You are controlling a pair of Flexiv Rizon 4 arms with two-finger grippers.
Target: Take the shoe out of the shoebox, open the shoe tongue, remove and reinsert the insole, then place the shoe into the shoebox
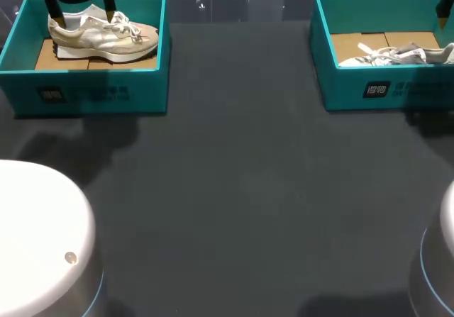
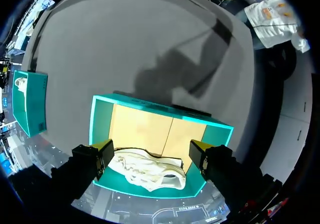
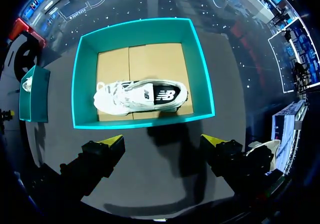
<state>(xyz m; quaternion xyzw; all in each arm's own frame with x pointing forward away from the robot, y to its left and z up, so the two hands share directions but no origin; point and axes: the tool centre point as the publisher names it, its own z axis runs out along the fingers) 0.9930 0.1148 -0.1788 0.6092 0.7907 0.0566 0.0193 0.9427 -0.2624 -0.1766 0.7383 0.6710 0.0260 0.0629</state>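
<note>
A cream shoe (image 1: 103, 35) lies on the cardboard floor of the left teal shoebox (image 1: 85, 90). My left gripper (image 1: 80, 12) hangs open above its heel end. In the left wrist view the shoe (image 2: 147, 169) lies under and between the spread fingers of that gripper (image 2: 150, 151), which do not touch it. A white shoe with black markings (image 3: 142, 96) lies in the right teal shoebox (image 1: 383, 90). My right gripper (image 3: 162, 143) stands open with nothing in it, over the table just outside that box's wall (image 3: 145, 123).
The dark table (image 1: 241, 189) stretches between the two boxes. White rounded robot bases sit at the front left (image 1: 35, 232) and front right (image 1: 448, 218). Each box stands near the table's back edge.
</note>
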